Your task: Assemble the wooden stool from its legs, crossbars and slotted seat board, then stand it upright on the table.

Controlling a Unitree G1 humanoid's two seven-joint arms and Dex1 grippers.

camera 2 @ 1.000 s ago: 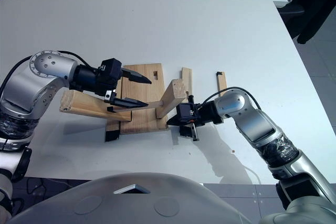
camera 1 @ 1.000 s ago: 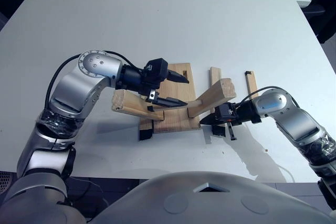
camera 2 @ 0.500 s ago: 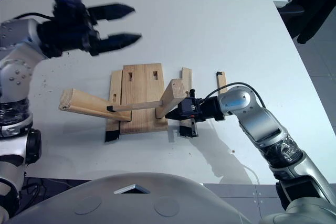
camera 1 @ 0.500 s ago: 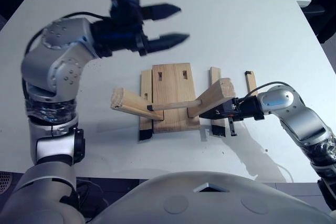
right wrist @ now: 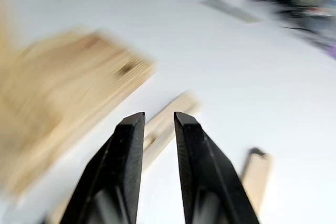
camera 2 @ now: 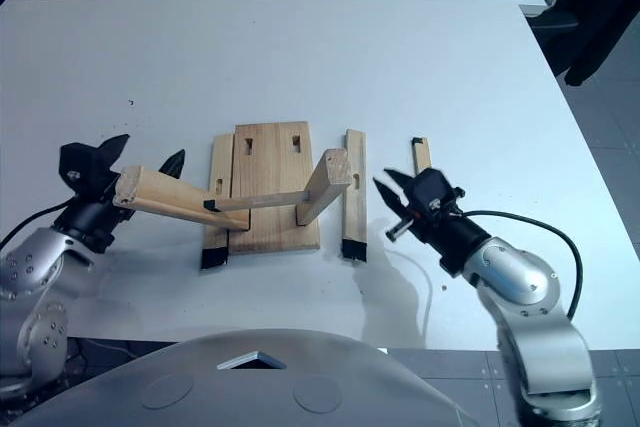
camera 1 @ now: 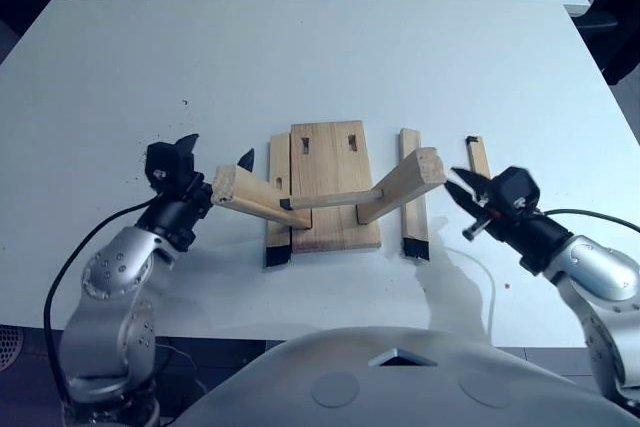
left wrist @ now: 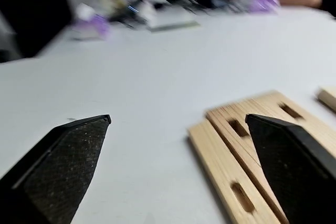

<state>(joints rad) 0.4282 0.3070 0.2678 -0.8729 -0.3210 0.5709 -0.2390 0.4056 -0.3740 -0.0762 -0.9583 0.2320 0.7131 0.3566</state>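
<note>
Table (camera 1: 400,67) holds leg frame (camera 1: 330,199) between left pincer (camera 1: 218,149) and right pincer (camera 1: 458,187).

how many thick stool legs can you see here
2. One leg slants over the narrow slotted board on the robot's left; the other leg crosses the seat board's right edge and a strip. A crossbar joins them.

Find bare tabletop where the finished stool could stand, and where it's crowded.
Bare: the table stretch beyond the seat board, and both far sides. Crowded: the near middle, where joined legs cross the board and loose bars flank it.
</note>
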